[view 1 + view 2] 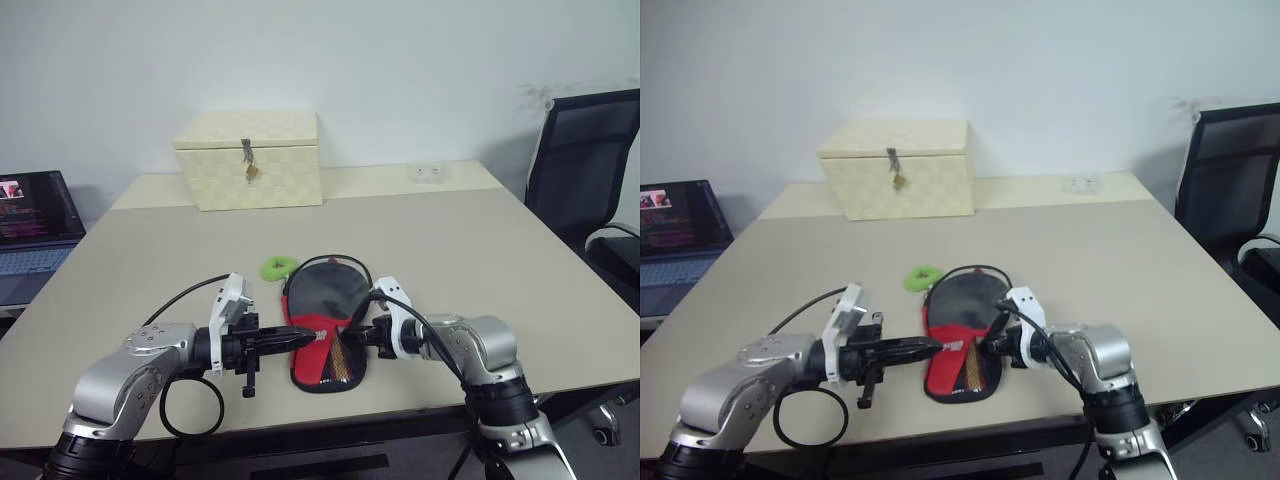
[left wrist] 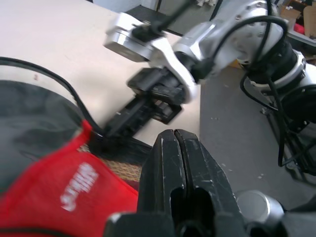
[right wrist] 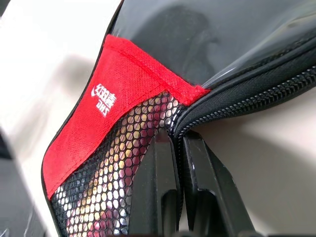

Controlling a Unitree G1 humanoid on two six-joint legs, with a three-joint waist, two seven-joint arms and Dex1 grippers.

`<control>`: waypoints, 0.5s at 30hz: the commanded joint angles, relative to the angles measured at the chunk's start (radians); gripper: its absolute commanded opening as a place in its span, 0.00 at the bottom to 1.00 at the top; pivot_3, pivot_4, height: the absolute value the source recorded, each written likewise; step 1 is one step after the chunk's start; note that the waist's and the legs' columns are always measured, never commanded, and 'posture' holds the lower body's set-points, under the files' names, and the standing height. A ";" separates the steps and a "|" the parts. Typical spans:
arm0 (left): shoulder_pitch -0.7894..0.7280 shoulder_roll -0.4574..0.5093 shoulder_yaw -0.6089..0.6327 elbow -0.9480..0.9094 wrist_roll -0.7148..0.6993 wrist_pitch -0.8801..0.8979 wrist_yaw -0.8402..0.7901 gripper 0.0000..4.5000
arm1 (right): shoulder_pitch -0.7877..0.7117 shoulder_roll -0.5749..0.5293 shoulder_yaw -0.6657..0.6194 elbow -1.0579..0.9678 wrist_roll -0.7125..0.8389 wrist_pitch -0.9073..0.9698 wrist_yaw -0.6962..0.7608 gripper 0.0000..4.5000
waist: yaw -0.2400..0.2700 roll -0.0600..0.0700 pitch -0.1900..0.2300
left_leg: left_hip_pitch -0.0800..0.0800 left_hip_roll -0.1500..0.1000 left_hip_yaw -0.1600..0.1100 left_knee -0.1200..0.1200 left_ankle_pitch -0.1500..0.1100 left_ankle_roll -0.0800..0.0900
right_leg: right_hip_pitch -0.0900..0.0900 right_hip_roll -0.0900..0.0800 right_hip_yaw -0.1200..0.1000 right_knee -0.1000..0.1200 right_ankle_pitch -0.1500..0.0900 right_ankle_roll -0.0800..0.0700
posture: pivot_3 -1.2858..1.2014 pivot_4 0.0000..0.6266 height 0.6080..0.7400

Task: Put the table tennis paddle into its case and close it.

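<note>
Case (image 1: 326, 325) first: the paddle-shaped pouch lies flat on the beige table (image 1: 480, 260), near the table's front edge and well in front of the cream woven box (image 1: 250, 158) that stands at the back. Its long axis runs front to back. The rounded black part points toward the box, and the narrow red end with the mesh pocket points toward the front edge. A green pull tag (image 1: 279, 267) lies on the table just beside the rounded end, on the box side. In the right wrist view, warm brown and red tones show through the mesh (image 3: 106, 182); whether that is the table tennis paddle cannot be told.

Both arms reach in low and nearly level from either side of the case, elbows bent, forearms pointing at each other across the red end. The left gripper (image 1: 298, 338) comes from the left with its black fingers clenched together, their tips at the red fabric of the narrow end; the left wrist view shows the two fingers (image 2: 182, 168) pressed flat against each other with nothing between them. The right gripper (image 1: 352, 335) comes from the right, angled slightly downward, its fingers (image 3: 163, 192) pinched together at the case's zipper edge where the red meets the black.

Left of the box, past the table's edge, an open laptop (image 1: 35, 232) shows. A black office chair (image 1: 590, 180) stands to the right of the table.
</note>
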 commanded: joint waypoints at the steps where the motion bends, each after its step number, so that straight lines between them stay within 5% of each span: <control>1: -0.001 0.016 0.006 -0.043 -0.024 -0.006 -0.008 0.00 | 0.018 0.004 -0.007 -0.095 0.054 0.053 -0.015 0.00 | 0.003 0.000 0.000 | 0.000 0.000 0.000 0.000 0.000 0.000 | 0.000 0.000 0.000 0.000 0.000 0.000 | 0.52 0.24 1.00; 15: 0.005 0.026 -0.001 -0.029 -0.010 -0.026 -0.012 0.00 | 0.110 0.037 -0.029 -0.243 0.106 0.161 -0.095 0.00 | 0.007 0.000 0.000 | -0.001 0.000 0.002 -0.001 0.000 0.000 | 0.000 0.000 -0.001 -0.004 0.000 0.001 | 0.52 0.24 1.00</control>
